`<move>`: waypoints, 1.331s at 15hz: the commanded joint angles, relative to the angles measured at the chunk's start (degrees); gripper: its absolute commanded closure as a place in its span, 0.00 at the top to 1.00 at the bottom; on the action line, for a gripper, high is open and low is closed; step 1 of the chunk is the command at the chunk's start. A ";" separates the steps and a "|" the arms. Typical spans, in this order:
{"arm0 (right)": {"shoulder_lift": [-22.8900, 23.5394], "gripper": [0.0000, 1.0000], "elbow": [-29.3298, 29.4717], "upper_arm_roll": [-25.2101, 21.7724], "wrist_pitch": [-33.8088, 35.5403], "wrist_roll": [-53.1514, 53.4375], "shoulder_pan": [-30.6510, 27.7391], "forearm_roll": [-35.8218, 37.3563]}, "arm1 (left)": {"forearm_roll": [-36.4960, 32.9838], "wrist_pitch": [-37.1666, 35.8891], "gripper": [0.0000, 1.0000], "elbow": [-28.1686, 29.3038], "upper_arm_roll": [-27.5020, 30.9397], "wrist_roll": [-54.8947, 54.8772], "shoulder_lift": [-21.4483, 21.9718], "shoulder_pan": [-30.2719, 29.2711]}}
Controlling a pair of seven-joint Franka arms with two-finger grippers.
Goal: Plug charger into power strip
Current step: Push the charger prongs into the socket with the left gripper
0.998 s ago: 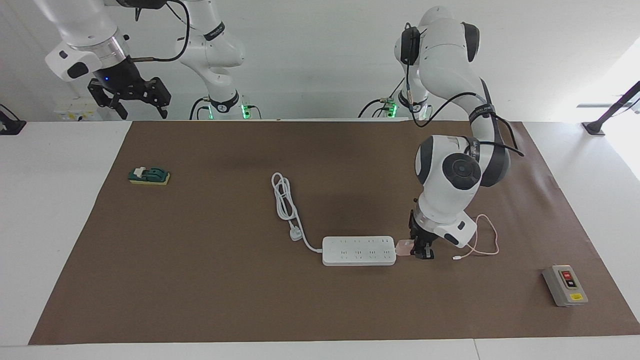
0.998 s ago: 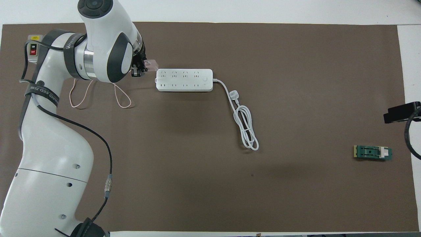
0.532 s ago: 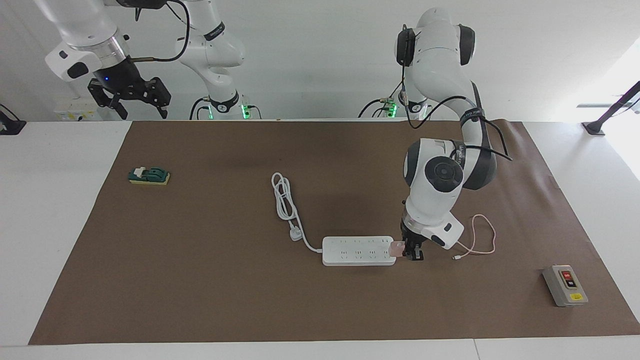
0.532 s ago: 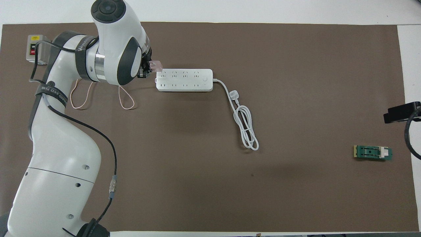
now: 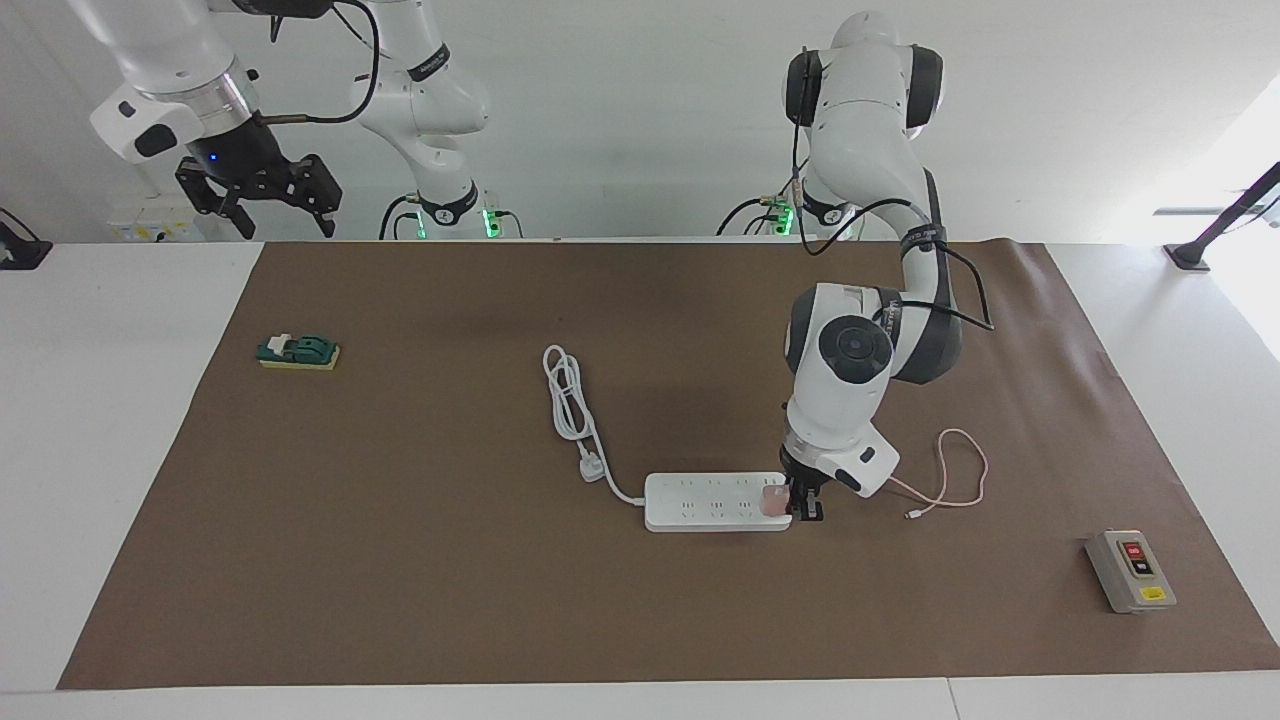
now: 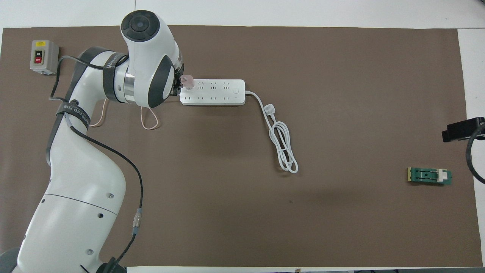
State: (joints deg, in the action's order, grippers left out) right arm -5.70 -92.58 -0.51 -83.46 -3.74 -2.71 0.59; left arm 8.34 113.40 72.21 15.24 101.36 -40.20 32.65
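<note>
Overhead view: one charger (image 6: 187, 80), one power strip (image 6: 218, 92).

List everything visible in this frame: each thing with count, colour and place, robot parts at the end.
charger: one, pale pink, held over the power strip's end toward the left arm; its thin pink cable loops on the mat beside that end.
power strip: one, white, mid-mat; its thick white cord lies coiled nearer to the robots, ending in a white plug.
switch box: one, grey with red and black buttons, at the left arm's end of the table.
green block: one, green on a yellow base, at the right arm's end.
mat: one, brown, covering the table.
left claw: shut on the charger.
right claw: open, waiting raised above the table's edge.
</note>
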 commanded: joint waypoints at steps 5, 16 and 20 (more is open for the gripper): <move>-0.54 1.00 -0.32 0.77 0.67 -1.09 -1.42 -0.41 | -2.63 1.91 0.00 9.00 0.76 -0.11 6.09 1.36; -0.63 1.00 -0.32 0.77 0.67 -1.09 -1.42 -0.41 | -2.63 2.00 0.00 10.32 0.67 -0.02 6.18 2.77; -0.63 1.00 -0.32 0.77 0.67 -1.09 -1.42 -0.41 | -2.63 1.91 0.00 10.94 0.76 -0.37 6.27 2.77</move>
State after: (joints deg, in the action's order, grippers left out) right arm -5.70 -92.58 -0.51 -83.46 -3.74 -2.71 0.59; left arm 6.85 113.97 79.06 15.21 101.22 -35.78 34.31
